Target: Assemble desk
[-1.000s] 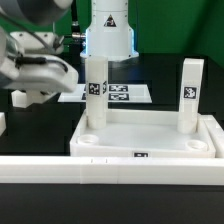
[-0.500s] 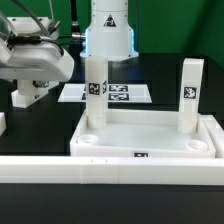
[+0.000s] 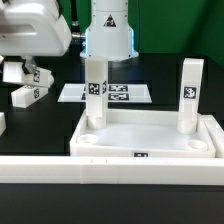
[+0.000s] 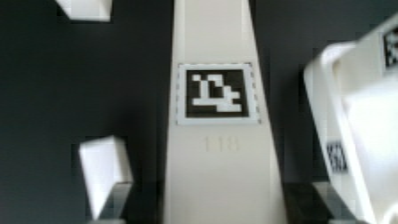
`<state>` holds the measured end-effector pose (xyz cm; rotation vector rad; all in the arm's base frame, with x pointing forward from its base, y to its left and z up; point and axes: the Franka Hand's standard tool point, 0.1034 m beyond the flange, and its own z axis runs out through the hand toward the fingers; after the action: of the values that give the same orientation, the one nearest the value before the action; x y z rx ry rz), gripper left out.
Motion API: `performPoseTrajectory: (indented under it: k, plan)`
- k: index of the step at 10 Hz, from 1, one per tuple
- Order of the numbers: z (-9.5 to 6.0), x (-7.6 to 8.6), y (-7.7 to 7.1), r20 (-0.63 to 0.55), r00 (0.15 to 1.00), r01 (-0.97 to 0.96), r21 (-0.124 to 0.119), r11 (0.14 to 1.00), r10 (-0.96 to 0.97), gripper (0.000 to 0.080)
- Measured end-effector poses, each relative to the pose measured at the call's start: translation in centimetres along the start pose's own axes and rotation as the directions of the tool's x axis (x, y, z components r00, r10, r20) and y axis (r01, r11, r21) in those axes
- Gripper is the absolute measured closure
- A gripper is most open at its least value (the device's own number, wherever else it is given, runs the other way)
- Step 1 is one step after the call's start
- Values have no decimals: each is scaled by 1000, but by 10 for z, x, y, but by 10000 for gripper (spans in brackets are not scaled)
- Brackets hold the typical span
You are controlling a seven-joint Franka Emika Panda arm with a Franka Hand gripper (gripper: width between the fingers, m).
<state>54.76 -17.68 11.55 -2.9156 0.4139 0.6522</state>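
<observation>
The white rimmed tabletop lies in the middle of the exterior view. Two tagged legs stand upright in its far corner sockets, one at the exterior view's left and one at its right. My gripper hangs high at the exterior view's left. In the wrist view my gripper is shut on a long white leg, whose tag faces the camera, with a dark finger pressed to each side. Another tagged leg lies on the black table just below the hand.
The marker board lies behind the tabletop. A long white border bar runs along the front. A small white piece shows at the exterior view's left edge. Loose white parts flank the held leg.
The hand has risen and drifted toward the exterior view's left. The jaws have kept the same width. The tabletop and its two standing legs have not moved.
</observation>
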Motion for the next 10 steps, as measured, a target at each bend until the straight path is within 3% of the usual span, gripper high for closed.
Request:
performPoseTrajectory:
  k: [4,7,8,9,10]
  plan:
    - [-6,11,3,-262,965,-7,-35,999,-2,509]
    - [-48,18,-40,-456,890,10,-47,999,-31,509]
    - [-63,26,-54,-529,847,25,-63,998,-55,509]
    - [-69,30,-65,-576,815,28,-74,997,-65,509]
    - [-69,33,-62,-633,770,27,-89,996,-78,509]
